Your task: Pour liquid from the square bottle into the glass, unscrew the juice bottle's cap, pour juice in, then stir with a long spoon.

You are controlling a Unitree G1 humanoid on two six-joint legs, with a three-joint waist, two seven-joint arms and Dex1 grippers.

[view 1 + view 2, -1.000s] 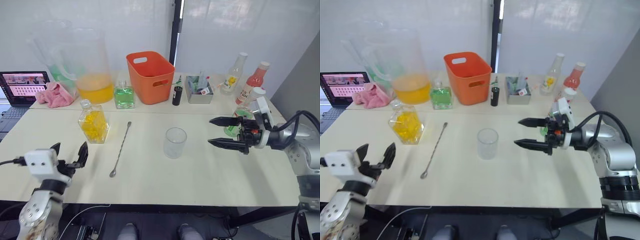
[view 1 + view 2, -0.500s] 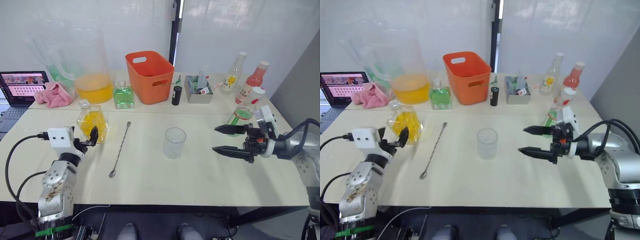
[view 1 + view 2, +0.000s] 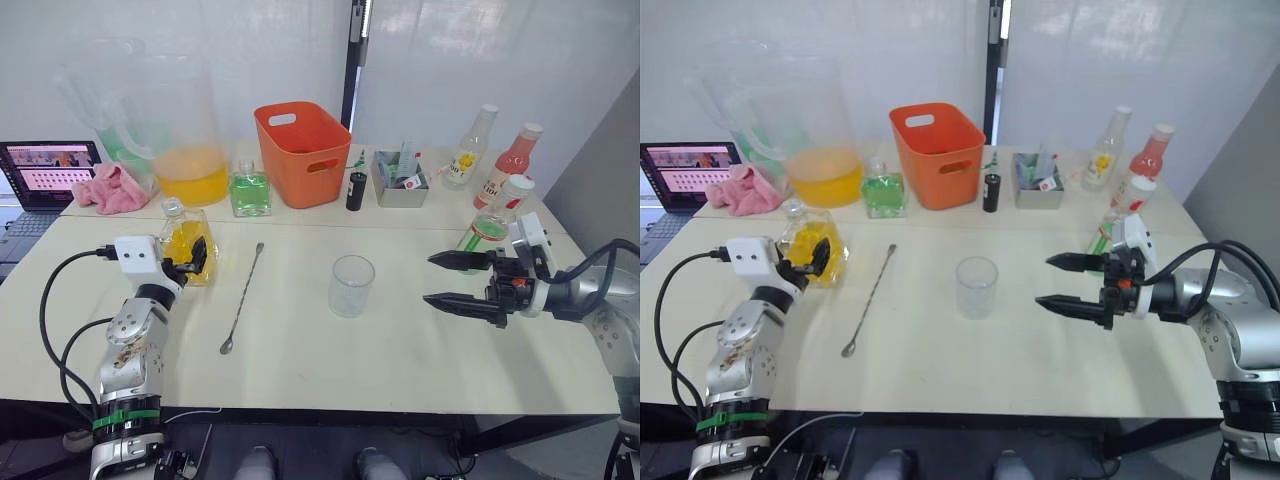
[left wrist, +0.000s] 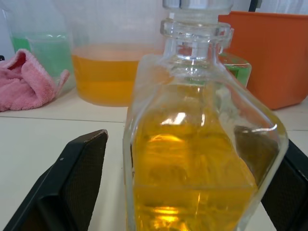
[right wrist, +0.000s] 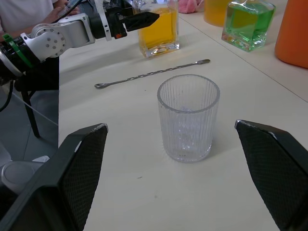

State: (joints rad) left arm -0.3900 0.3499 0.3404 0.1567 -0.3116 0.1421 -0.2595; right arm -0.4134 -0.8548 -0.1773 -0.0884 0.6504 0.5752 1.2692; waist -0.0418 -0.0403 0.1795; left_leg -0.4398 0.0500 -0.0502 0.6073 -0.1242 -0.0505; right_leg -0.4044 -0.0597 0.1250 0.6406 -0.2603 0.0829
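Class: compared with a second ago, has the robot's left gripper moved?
Yes. The left gripper has moved forward, away from the table's near edge, up to the square bottle.

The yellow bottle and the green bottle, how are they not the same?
The yellow bottle holds yellow liquid; the green bottle holds green. The yellow bottle stands on the near part of the table with the left gripper open around it; the green bottle stands farther back beside the orange basket, with nothing around it. Both are clear, squarish, upright and stoppered.

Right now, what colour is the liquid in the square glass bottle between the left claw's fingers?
Amber yellow; the square glass bottle shows best in the left wrist view.
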